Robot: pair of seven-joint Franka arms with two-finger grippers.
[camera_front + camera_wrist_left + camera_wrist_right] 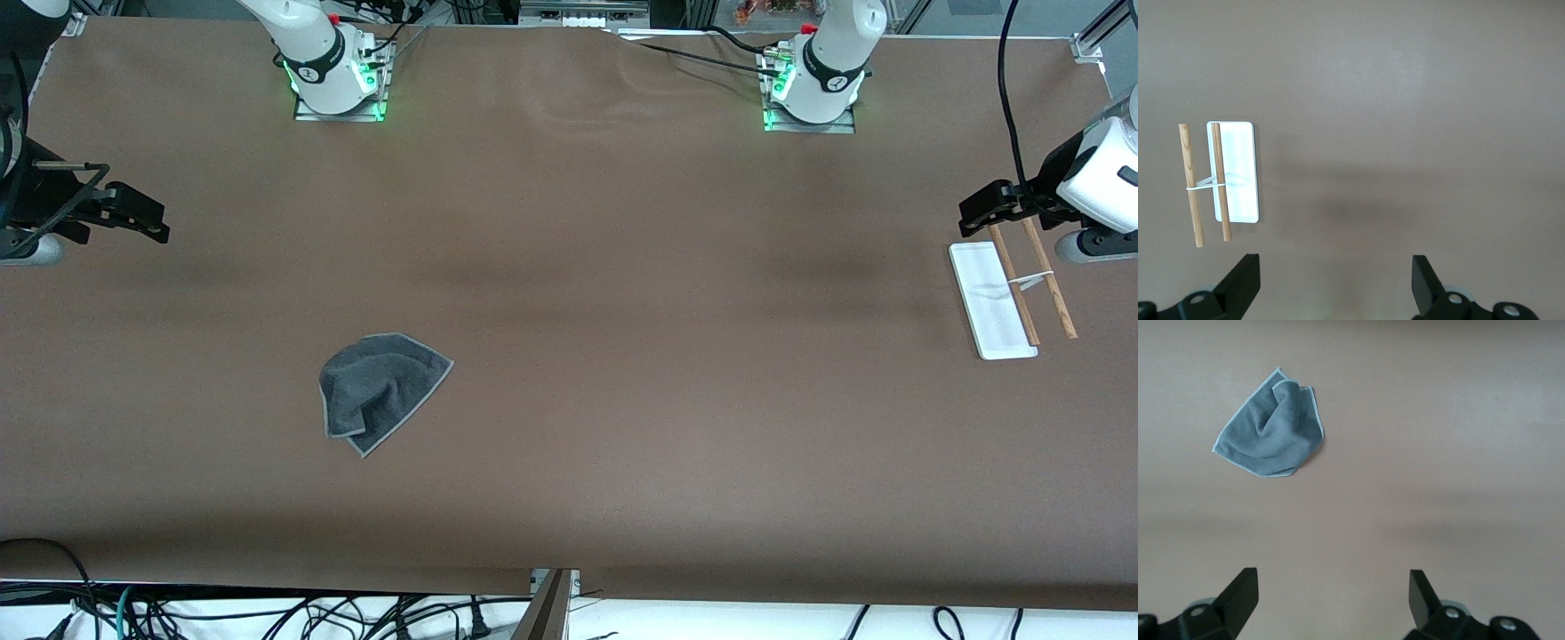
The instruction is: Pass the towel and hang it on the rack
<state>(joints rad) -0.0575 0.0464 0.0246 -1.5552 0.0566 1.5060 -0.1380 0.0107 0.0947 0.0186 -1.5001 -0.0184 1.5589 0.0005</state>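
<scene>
1. The towel [382, 391] lies on the brown table [569, 267]. It is crumpled and partly folded over itself. It sits toward the right arm's end of the table and nearer to the front camera than both arm bases. Nothing touches it.

2. The towel is dark grey with a lighter grey edge. In the right wrist view the towel [1269, 427] looks soft and bunched, with one corner flipped over.

3. The rack [1009, 293] stands at the left arm's end of the table, well apart from the towel. It has a flat white base and two thin wooden rods side by side. A small white piece joins the rods.

4. In the left wrist view the rack [1231, 173] is bare. No cloth hangs on it.

5. The right tool [147, 222] is up in the air over the table edge at the right arm's end. Its two fingers are spread wide apart and hold nothing. Both fingers show in the right wrist view, with bare table between them.

6. The left tool [982, 212] is up in the air well above the rack. Its fingers [1241, 280] are spread wide too and hold nothing.
</scene>
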